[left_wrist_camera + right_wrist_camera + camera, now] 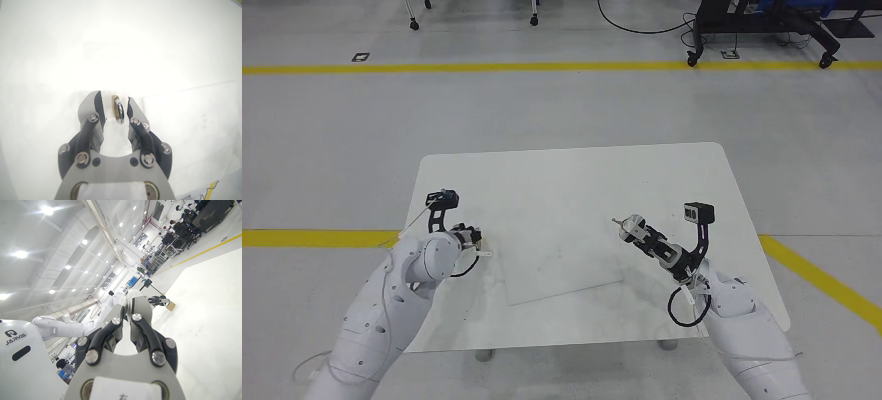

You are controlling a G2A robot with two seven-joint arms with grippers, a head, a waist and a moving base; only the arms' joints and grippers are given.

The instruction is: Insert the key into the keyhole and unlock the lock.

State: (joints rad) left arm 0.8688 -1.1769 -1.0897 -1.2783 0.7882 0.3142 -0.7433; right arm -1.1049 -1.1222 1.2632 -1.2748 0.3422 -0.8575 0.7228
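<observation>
When I look down along my left arm, my left claw (114, 94) is open, though not very wide. The lock (118, 109) sits right between its two fingers (87, 108). A little gap shows on each side, so neither finger touches it. The lock is gold with a shiny silver loop, and the loop end points back at my wrist. It is on the white table (572, 180), over on my left side. It is just beside the edge of a flat white sheet (562, 275) that lies in the middle, close to me.

My right claw (129, 308) is shut tight, with its two fingers pressed flat together. It is over the right side of the table, well apart from the lock, and its tip points across at my left claw. From up high, a tiny thin bit (616, 221) pokes out past that tip. It is too small for me to tell if it is the key. From my right wrist I can see the lock far off, its gold body down on the table just in front of my left claw.
</observation>
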